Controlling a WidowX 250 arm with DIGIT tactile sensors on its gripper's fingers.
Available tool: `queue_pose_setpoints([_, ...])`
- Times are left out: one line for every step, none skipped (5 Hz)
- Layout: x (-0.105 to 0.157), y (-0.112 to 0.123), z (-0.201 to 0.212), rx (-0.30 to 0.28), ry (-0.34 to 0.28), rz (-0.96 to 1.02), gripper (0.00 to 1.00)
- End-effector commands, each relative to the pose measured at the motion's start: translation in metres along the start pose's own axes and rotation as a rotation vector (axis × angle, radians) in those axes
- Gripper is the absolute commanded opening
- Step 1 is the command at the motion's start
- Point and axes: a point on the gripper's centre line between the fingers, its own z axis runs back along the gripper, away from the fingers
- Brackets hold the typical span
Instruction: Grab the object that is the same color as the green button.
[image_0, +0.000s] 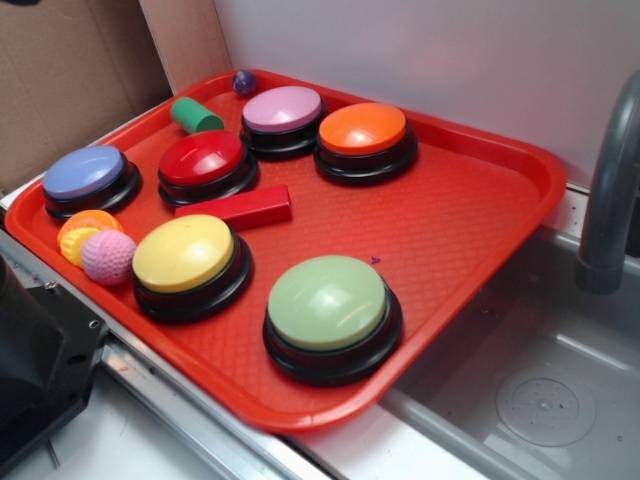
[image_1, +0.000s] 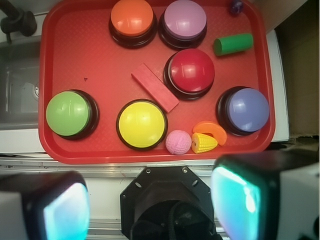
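The dark green cylinder lies on its side at the far left of the red tray, behind the red button. In the wrist view the cylinder is at the upper right. The pale green button sits at the tray's near corner; in the wrist view it is at the left. My gripper is open and empty, high above and off the tray's edge, far from the cylinder. Its fingers are wide apart. The gripper does not show in the exterior view.
On the tray are a yellow button, red button, purple-pink button, orange button, blue button, a red block, a pink ball, toy corn and orange slice. A sink and grey faucet lie right.
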Motion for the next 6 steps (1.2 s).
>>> queue_pose_setpoints([0.0,0.0,0.0,0.0,0.0,0.0,1.0])
queue_pose_setpoints([0.023,0.018,-0.008,0.001,-0.03,0.092,1.0])
queue_pose_setpoints([0.043,0.043,-0.018,-0.005,-0.056,0.238,1.0])
queue_pose_setpoints([0.064,0.069,-0.032,0.06,-0.089,0.41,1.0])
queue_pose_setpoints([0.086,0.102,-0.055,0.067,-0.126,0.602,1.0])
queue_pose_setpoints([0.103,0.128,-0.078,0.09,-0.157,0.758,1.0])
